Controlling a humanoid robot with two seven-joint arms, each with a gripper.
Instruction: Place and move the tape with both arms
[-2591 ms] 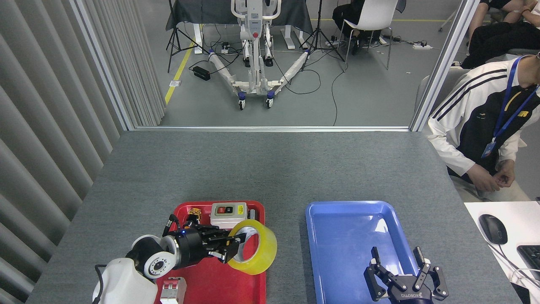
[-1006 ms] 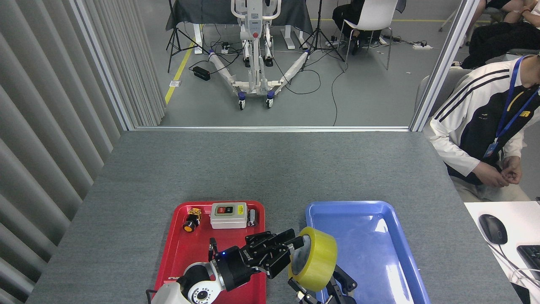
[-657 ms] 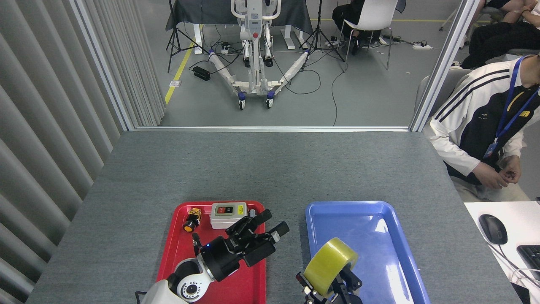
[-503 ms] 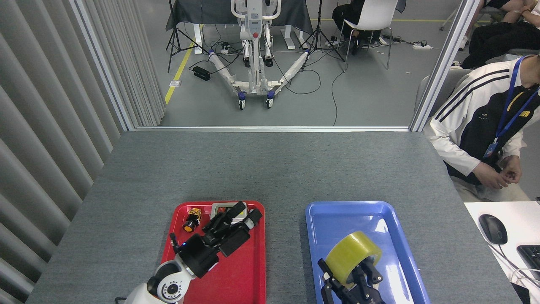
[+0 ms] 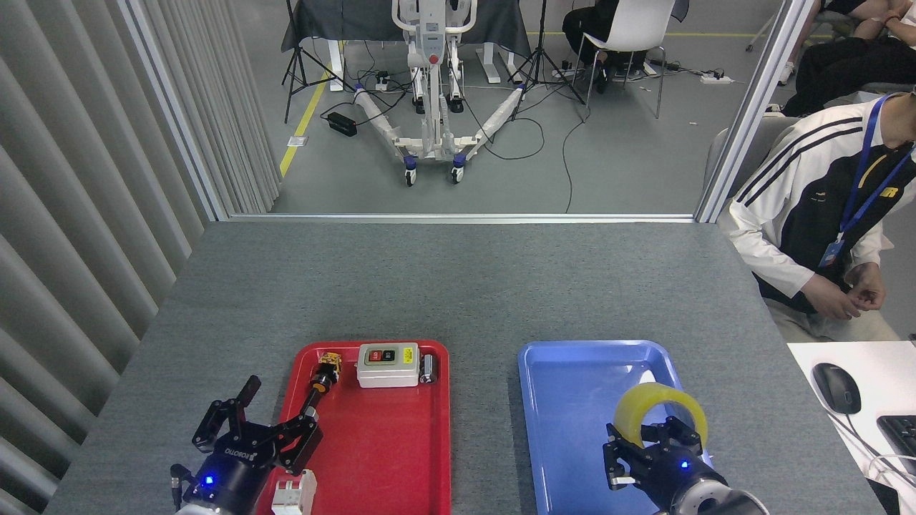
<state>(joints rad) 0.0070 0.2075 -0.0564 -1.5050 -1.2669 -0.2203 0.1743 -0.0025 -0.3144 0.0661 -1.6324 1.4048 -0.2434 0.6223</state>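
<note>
Item, my right tool (image 5: 655, 447): low at the near right, over the near right part of the blue tray (image 5: 572, 429); its black fingers (image 5: 614, 458) are clamped onto the tape (image 5: 660, 415), which sits at their far ends, directly beyond the wrist. A blue light shows on the tool body.

Item, the tape: a wide roll of translucent yellow, standing on edge and tilted, its open core facing toward me and down; the near lower rim is hidden behind my fingers. Whether it touches the tray floor I cannot tell.

Item, my left tool (image 5: 247, 429): at the near left, over the grey surface (image 5: 458, 286) just beside the left rim of the red tray (image 5: 401, 458); fingers spread wide, holding nothing, pointing away from me, blue light lit at the base.

Item, red tray contents: a small white part at its near edge; along its far edge a yellow-and-black push button (image 5: 323, 372), a white switch box (image 5: 387, 364), and a small dark cylinder (image 5: 428, 368) just beside the box.

Item, far right: a seated person (image 5: 823, 214) in a white and black jacket with a blue lanyard.
</note>
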